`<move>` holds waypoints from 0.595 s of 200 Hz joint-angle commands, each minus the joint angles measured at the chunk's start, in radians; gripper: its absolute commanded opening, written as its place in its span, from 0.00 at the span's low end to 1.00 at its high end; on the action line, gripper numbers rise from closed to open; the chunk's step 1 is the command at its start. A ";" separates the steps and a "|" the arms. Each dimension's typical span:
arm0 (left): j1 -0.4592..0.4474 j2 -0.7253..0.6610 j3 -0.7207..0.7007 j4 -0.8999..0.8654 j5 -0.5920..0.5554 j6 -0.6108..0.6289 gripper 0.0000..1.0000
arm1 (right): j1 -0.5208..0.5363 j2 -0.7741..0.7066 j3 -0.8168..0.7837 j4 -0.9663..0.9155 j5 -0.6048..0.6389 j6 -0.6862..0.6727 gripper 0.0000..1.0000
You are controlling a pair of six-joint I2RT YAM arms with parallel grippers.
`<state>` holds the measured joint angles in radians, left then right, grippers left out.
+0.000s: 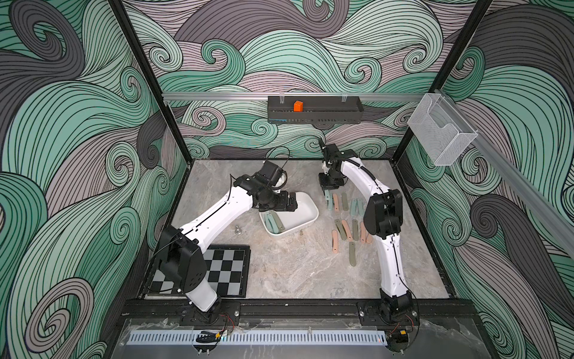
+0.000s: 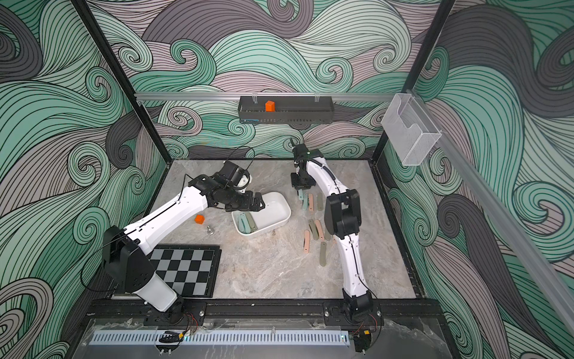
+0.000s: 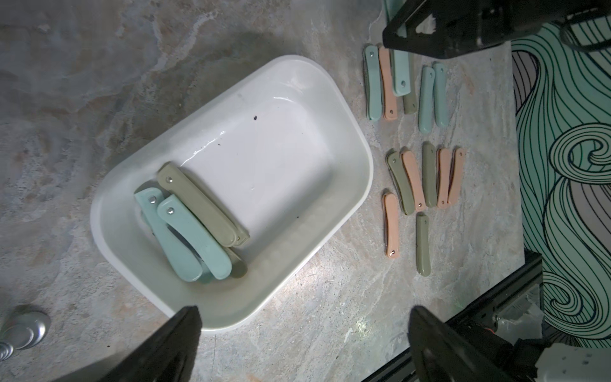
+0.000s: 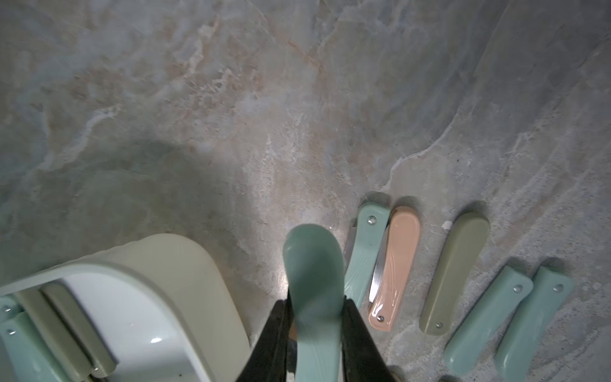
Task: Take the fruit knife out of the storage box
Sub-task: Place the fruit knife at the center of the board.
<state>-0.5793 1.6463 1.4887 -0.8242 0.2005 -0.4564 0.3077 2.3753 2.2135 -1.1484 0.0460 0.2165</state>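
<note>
Over the storage box (image 3: pixel 281 148), left jaws gape, nearest the boxed knives (image 3: pixel 201 205); right jaws clamp a teal fruit knife (image 4: pixel 312 264).

You have nothing to read here: no text, label, brand, number or sign is legible in any view.
</note>
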 commanded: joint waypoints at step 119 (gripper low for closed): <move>0.016 0.076 0.060 -0.088 0.001 0.009 0.99 | 0.006 0.106 0.035 -0.020 -0.051 0.004 0.47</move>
<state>-0.5735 1.7218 1.5253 -0.8795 0.2092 -0.4557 0.3145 2.4737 2.2257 -1.1511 0.0078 0.2218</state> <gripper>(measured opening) 0.987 0.431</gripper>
